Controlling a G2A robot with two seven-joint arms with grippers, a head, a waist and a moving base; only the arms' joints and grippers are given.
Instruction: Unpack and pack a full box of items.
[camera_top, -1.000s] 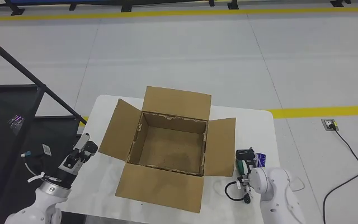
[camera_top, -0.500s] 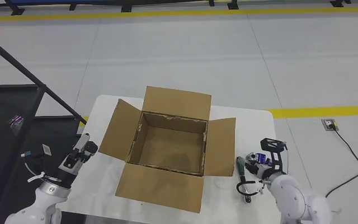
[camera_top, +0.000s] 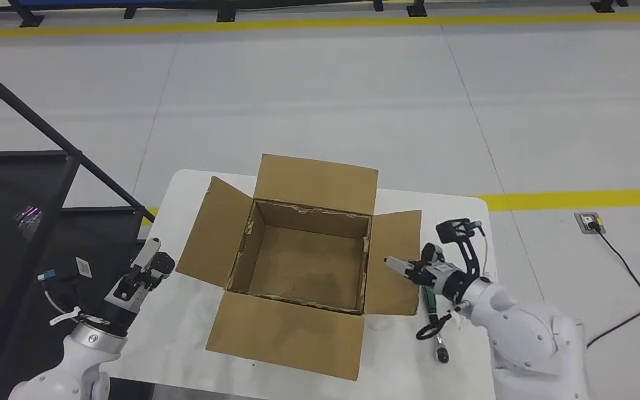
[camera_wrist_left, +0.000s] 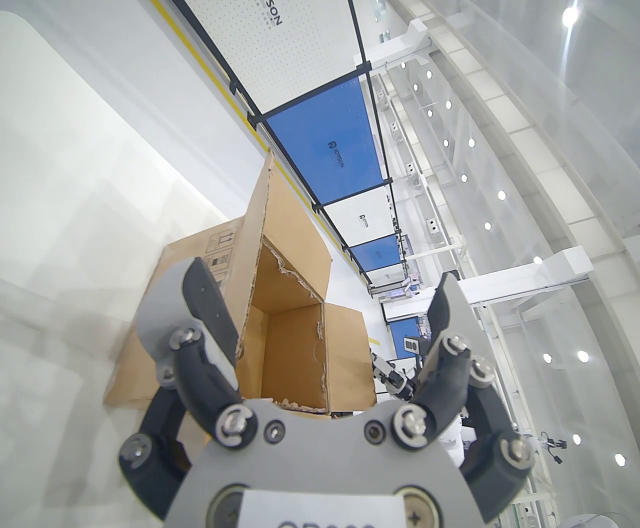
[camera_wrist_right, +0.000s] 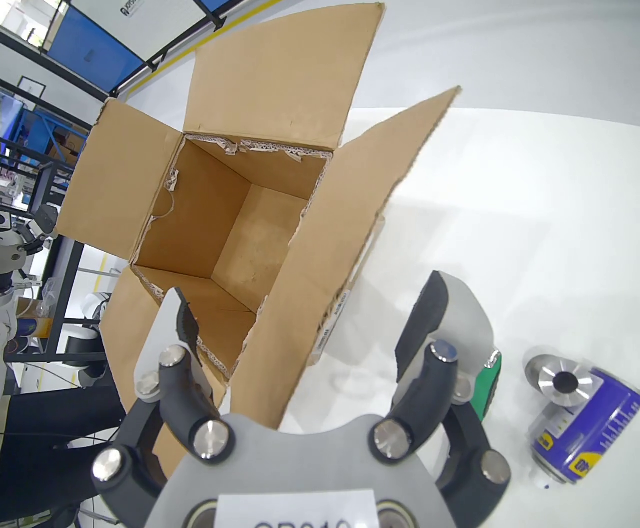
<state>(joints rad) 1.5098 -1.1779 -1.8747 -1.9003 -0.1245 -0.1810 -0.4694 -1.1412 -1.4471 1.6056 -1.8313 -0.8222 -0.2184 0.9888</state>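
One cardboard box (camera_top: 318, 185), four flaps open, sits mid-table (camera_top: 450, 215). One blue can (camera_wrist_right: 575, 425) lies on its side with one green item (camera_wrist_right: 489, 385) just beside it, both on the table right of the box. Two grippers. The right gripper (camera_wrist_right: 305, 320) is spread and holds nothing. It has swung from over the can to the box's right flap, can now behind its finger. The left gripper (camera_wrist_left: 325, 310) is spread and unmoved at the table's left edge, box near ahead.

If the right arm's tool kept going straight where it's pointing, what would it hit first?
Most likely the near flap of the cardboard box, spread out right ahead of the right tool. Depth is hard to judge, so it might pass just above the flap.
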